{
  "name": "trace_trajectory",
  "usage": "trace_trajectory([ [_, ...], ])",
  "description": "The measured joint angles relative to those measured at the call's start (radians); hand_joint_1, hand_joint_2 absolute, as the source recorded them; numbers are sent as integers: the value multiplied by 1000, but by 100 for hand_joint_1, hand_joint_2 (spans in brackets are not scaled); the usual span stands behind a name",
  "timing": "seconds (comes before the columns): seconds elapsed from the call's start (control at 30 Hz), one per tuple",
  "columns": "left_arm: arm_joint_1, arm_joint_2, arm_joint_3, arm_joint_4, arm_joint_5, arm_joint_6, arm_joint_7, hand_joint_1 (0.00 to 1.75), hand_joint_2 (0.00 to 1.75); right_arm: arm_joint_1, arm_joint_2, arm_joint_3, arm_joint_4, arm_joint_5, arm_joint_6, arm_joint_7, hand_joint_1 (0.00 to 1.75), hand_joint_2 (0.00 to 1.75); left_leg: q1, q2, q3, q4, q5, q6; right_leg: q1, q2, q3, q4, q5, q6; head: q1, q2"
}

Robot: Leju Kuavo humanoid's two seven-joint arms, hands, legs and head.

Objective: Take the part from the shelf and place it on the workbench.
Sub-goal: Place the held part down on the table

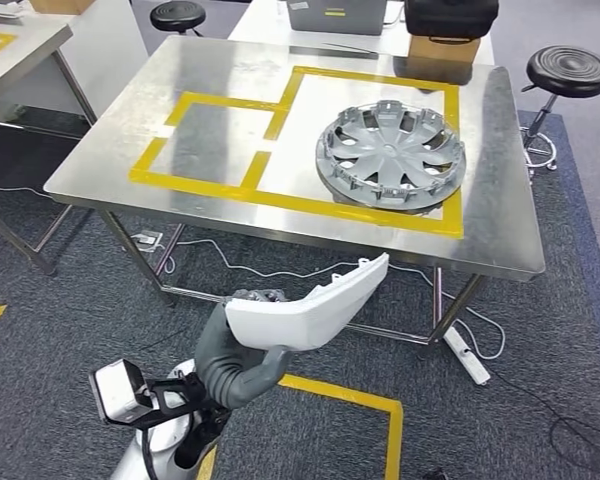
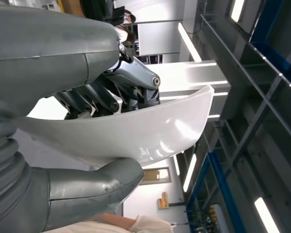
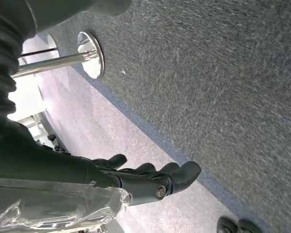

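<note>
My left hand [image 1: 236, 355] grips a long white curved plastic part [image 1: 312, 305], held low in front of the metal workbench [image 1: 101, 170], short of its near edge. In the left wrist view the white part [image 2: 137, 133] lies between the thick grey thumb and the darker fingers [image 2: 100, 97]. A silver wheel cover [image 1: 390, 153] lies on the workbench inside the larger yellow-taped square. My right hand [image 3: 151, 179] hangs over grey carpet with its fingers stretched out and nothing in them.
Yellow tape marks two squares on the bench top; the left one [image 1: 214, 135] is bare. A black stool [image 1: 569, 72] stands at the right, another at the back. A power strip [image 1: 467, 355] and cables lie under the bench. A cardboard box [image 1: 443, 50] sits behind it.
</note>
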Motion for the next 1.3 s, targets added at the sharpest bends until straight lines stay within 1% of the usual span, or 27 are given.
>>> trace_trajectory([
  [0.1, 0, -1, 0, 3, 14, -10, 0, 175, 175, -1, 0, 0, 0, 2, 1, -1, 0, 175, 0, -1, 10, -15, -8, 14, -1, -1, 10, -10, -10, 18, 0, 0],
  [0.13, 0, -2, -1, 3, 20, -16, 0, 175, 175, -2, 0, 0, 0, 2, 1, -2, 0, 175, 2, -1, 15, -19, -11, 20, -1, -3, 8, 1, -20, 24, 2, 0],
  [0.17, 0, -2, -1, 3, 25, -23, 0, 175, 175, -3, 0, 0, 0, 3, 1, -3, 0, 175, 4, -1, 21, -23, -15, 26, -1, -5, -6, 35, -39, 29, 3, 0],
  [0.2, 0, -2, -1, 5, 28, -29, 0, 175, 175, -3, 0, 0, 0, 3, 1, -5, 0, 175, 6, 0, 26, -24, -19, 30, -2, -8, -34, 91, -65, 33, 5, 0],
  [0.27, -1, -2, -2, 8, 31, -38, 0, 175, 175, -2, 0, 0, 0, 3, 2, -6, 0, 175, 5, 0, 33, -24, -27, 35, -3, -11, -115, 229, -117, 39, 7, 0],
  [0.3, -1, -2, -2, 11, 31, -40, 0, 175, 175, -1, 0, 0, 0, 3, 2, -6, 0, 175, 5, -1, 37, -24, -31, 36, -3, -12, -146, 271, -121, 40, 7, 0],
  [0.33, -1, -1, -2, 13, 31, -41, 0, 175, 175, 0, 0, 0, 0, 3, 3, -6, 0, 175, 4, -2, 44, -24, -36, 35, -3, -12, -158, 274, -102, 40, 8, 0],
  [0.37, -1, -1, -2, 15, 31, -42, 0, 175, 175, 1, 0, 0, 0, 3, 4, -5, 0, 175, 4, -3, 53, -24, -41, 34, -3, -12, -151, 237, -63, 39, 7, 0],
  [0.4, -1, -1, -2, 16, 29, -41, 0, 175, 175, 1, 0, 0, 0, 3, 4, -5, 0, 175, 4, -4, 64, -23, -46, 32, -3, -12, -127, 169, -11, 38, 8, 0],
  [0.43, -1, -1, -2, 17, 26, -37, 0, 175, 175, 1, 0, 0, 0, 3, 4, -4, 0, 175, 3, -4, 73, -23, -52, 28, -3, -13, -99, 99, 30, 36, 8, 0],
  [0.47, -1, -1, -3, 19, 22, -32, 0, 175, 175, 0, 0, 1, 0, 2, 4, -3, 0, 175, 1, -4, 78, -21, -56, 24, -3, -13, -76, 44, 56, 33, 8, 0],
  [0.5, -2, -1, -3, 20, 17, -25, 0, 175, 175, 0, 0, 1, 0, 2, 4, -2, 0, 175, -1, -4, 79, -21, -59, 19, -2, -13, -63, 12, 68, 29, 7, 0],
  [0.63, -3, -1, -3, 25, 9, -13, 0, 175, 175, 2, 0, 3, 1, 2, 5, 0, 0, 175, -1, -5, 79, -25, -61, 4, 1, -11, -61, -1, 64, 6, 3, 0],
  [0.7, -3, -1, -4, 27, 15, -19, 0, 175, 175, 1, 0, 4, 1, 2, 5, -3, 0, 175, 1, -3, 65, 7, -85, -8, -3, -10, -57, -7, 62, -8, 1, 0],
  [0.73, -3, 0, -4, 28, 19, -25, 0, 175, 175, 0, 0, 5, 0, 2, 4, -5, 0, 175, 2, -3, 41, 55, -110, -13, -5, -9, -55, -9, 57, -15, -1, 0],
  [0.8, -4, 1, -4, 31, 28, -39, 0, 175, 175, 1, 0, 6, 0, 3, 4, -12, 0, 175, 4, -2, -35, 195, -162, -20, -5, -8, -50, -11, 42, -24, -3, 0],
  [0.83, -4, 1, -4, 33, 32, -45, 0, 175, 175, 2, 0, 6, 0, 3, 3, -14, 0, 175, 4, -2, -67, 248, -171, -22, -5, -8, -44, -10, 35, -25, -3, 0],
  [0.87, -4, 1, -4, 34, 34, -49, 0, 175, 175, 4, 0, 6, 0, 3, 3, -16, 0, 175, 5, -2, -83, 269, -160, -22, -5, -9, -35, -10, 29, -24, -3, 0],
  [0.9, -4, 1, -4, 35, 36, -51, 0, 175, 175, 5, 0, 6, 0, 3, 3, -17, 0, 175, 5, -2, -78, 249, -128, -20, -5, -9, -22, -10, 22, -22, -3, 0],
  [0.97, -4, 1, -4, 36, 37, -53, 0, 175, 175, 6, 0, 6, 0, 3, 2, -18, 0, 175, 5, -1, -25, 126, -42, -14, -6, -8, 4, -11, 10, -14, -4, 0],
  [1.0, -4, 1, -4, 37, 35, -51, 0, 175, 175, 6, 0, 7, 0, 3, 2, -18, 0, 175, 4, -1, 4, 66, -15, -9, -4, -7, 14, -10, 4, -8, -4, 0],
  [1.03, -4, 1, -4, 37, 32, -47, 1, 175, 175, 5, 0, 7, 0, 2, 1, -18, 0, 175, 3, -1, 23, 22, -7, -4, -3, -6, 17, -9, 1, -3, -3, 0],
  [1.07, -4, 1, -4, 38, 28, -41, 3, 175, 175, 5, 0, 7, 0, 2, 0, -18, 0, 175, 2, -2, 32, 1, -13, 1, -1, -6, 17, -10, -1, 3, -3, 0],
  [1.17, -4, -1, -4, 41, 16, -18, 11, 175, 175, 4, 0, 7, 0, 2, -3, -18, 0, 175, 4, -5, 38, -17, -32, 16, -1, -9, 15, -13, -12, 22, -1, 0],
  [1.2, -5, -1, -4, 41, 14, -13, 13, 175, 175, 4, 0, 7, 0, 2, -3, -18, 0, 175, 6, -4, 44, -20, -36, 22, -2, -10, 6, 9, -25, 27, 0, 0],
  [1.23, -5, -2, -4, 42, 12, -9, 13, 175, 175, 3, 0, 7, 0, 2, -4, -18, 0, 175, 8, -3, 49, -23, -41, 27, -2, -11, -18, 56, -46, 31, 1, 0],
  [1.3, -5, -1, -4, 45, 9, -6, 14, 175, 175, 3, 0, 7, 0, 2, -4, -19, 0, 175, 8, -2, 57, -23, -50, 35, -2, -12, -100, 200, -99, 34, 2, 0],
])
